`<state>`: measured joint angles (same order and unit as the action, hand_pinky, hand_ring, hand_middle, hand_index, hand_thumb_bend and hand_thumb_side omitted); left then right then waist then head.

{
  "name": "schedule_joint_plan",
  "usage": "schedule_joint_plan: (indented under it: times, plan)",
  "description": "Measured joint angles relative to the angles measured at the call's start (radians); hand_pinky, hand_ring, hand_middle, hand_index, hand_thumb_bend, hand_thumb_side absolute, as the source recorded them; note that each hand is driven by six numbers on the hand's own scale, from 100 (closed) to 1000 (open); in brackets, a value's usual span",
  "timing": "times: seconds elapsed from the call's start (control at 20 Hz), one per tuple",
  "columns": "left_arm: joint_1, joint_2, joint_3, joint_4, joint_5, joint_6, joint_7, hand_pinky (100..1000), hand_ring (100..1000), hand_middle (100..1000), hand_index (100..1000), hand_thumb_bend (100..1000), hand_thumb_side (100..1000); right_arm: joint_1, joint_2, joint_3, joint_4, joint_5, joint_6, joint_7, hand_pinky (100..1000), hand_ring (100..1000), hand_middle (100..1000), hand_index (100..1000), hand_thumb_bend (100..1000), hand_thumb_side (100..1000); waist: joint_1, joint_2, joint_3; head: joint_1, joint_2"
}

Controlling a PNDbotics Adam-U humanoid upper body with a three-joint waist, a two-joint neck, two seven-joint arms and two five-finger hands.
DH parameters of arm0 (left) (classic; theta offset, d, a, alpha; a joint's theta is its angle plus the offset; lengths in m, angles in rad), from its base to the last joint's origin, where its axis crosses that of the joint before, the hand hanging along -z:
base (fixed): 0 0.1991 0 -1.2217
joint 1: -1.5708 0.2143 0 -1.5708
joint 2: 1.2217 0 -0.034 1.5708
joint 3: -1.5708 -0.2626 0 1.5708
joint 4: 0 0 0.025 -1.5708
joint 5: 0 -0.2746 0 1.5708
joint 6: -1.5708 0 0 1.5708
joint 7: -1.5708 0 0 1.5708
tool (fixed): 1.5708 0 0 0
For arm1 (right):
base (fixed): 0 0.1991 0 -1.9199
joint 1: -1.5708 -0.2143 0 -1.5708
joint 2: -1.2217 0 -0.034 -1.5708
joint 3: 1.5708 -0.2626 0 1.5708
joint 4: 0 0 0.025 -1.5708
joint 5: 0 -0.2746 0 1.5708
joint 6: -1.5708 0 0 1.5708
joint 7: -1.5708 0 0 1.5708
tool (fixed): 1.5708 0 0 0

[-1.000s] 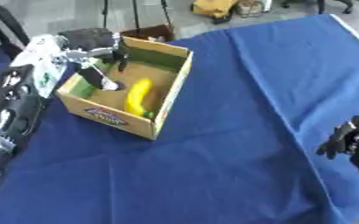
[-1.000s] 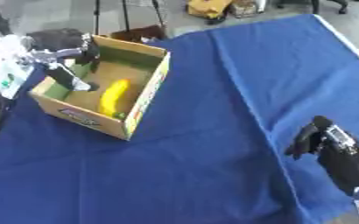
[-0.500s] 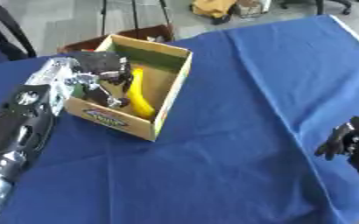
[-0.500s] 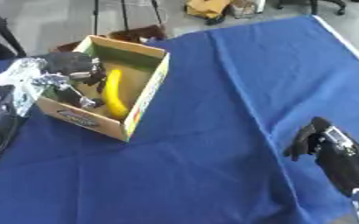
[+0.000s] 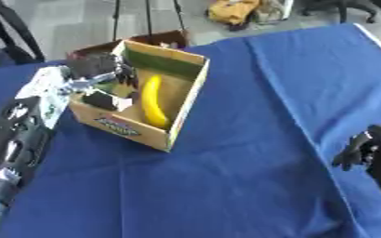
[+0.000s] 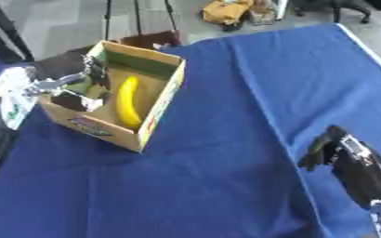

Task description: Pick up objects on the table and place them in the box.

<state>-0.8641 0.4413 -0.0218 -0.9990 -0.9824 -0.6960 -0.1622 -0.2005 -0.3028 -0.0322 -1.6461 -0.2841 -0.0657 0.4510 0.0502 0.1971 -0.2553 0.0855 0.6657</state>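
My left hand is at the left wall of the cardboard box, with my fingers reaching over that wall and into it. They are open and empty, with nothing between them and the thumb. My dark thumb shows just below them, at the inner left side of the box.

The banana lies lengthwise on the floor of the box, just to the right of my fingers and apart from them. Its far end points toward the green strip along the back wall, and its near end sits close to the front wall.

The box stands askew on the blue cloth of the table, toward the far left corner, with its printed front wall facing the near left.

My right hand shows near the right edge of the table, well apart from the box. Its dark fingers hang relaxed above the cloth and hold nothing.
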Motion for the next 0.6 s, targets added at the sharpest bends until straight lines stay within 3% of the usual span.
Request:
schedule_joint_plan:
  times: [0.15,0.5,0.6]
  plan:
    - [0.064,-0.001,0.044,-0.071,0.046,0.035,0.046,583,497,489,637,100,813,0.007,0.0,-0.005,0.0,-0.002,-0.001,-0.002,517,374,308,511,100,836,-0.006,-0.009,0.029,-0.01,0.0]
    - [0.244,-0.031,0.072,-0.225,0.159,0.141,0.159,590,499,489,634,192,831,0.019,0.0,-0.018,0.0,-0.008,0.001,-0.013,517,374,309,511,100,835,-0.011,-0.022,0.095,-0.038,0.01]
    - [0.339,-0.042,0.07,-0.283,0.243,0.175,0.194,588,498,488,633,210,832,0.024,0.0,-0.019,0.0,-0.008,0.002,-0.014,517,375,309,511,100,837,-0.011,-0.029,0.097,-0.04,0.019]
